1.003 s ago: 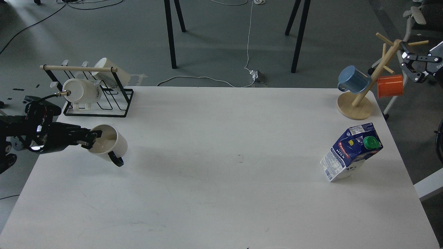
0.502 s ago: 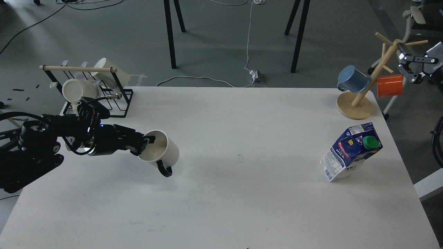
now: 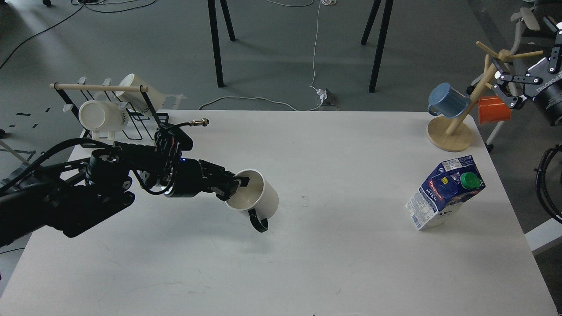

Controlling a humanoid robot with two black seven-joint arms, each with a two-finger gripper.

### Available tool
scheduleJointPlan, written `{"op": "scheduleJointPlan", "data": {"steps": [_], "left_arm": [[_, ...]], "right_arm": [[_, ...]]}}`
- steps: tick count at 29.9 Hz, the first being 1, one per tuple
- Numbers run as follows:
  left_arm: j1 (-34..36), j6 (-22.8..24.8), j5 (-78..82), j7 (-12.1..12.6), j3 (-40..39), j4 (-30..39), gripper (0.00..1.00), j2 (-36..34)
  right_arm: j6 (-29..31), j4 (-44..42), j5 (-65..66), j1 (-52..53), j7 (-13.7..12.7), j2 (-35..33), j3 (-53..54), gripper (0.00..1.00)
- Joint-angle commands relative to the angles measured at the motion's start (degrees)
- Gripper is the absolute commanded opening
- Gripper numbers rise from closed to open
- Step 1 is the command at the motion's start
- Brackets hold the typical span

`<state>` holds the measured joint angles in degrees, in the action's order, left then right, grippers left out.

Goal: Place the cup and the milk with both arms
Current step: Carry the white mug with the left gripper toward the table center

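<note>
Midway over the worktop point(image 3: 307, 263), my left pincer point(image 3: 235, 186) grips the cup point(image 3: 254, 199) by its rim, tilted, handle down. Far right, the milk point(image 3: 445, 193) stands leaning; my right pincer point(image 3: 502, 87) hangs parted by the wooden mug tree point(image 3: 456, 127).

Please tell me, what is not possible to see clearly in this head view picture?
- White ceramic cup with black handle: whether it touches the white table or hangs above it; one view only.
- Left gripper: one finger is inside the cup, the other's tip hidden by its wall.
- Right gripper: small and dark by the wooden mug tree; the arm is cut by the right edge.
- Dark blue milk carton: small print is unreadable.
</note>
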<state>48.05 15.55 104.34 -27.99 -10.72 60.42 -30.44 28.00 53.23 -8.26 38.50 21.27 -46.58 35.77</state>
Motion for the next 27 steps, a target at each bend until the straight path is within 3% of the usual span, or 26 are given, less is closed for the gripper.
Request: {"op": "scheduleJointPlan", "data": {"steps": [1, 27], "left_arm": [[-0.1, 0.0, 0.0, 0.0, 0.0, -0.1, 0.00, 0.6], [1.3, 1.2, -0.3, 0.0, 0.3, 0.1, 0.00, 6.0]], "right_arm": [[0.0, 0.1, -0.1, 0.1, 0.0, 0.1, 0.4, 0.99], [0.0, 0.0, -0.1, 0.3, 0.1, 1.8, 2.6, 0.99]]}}
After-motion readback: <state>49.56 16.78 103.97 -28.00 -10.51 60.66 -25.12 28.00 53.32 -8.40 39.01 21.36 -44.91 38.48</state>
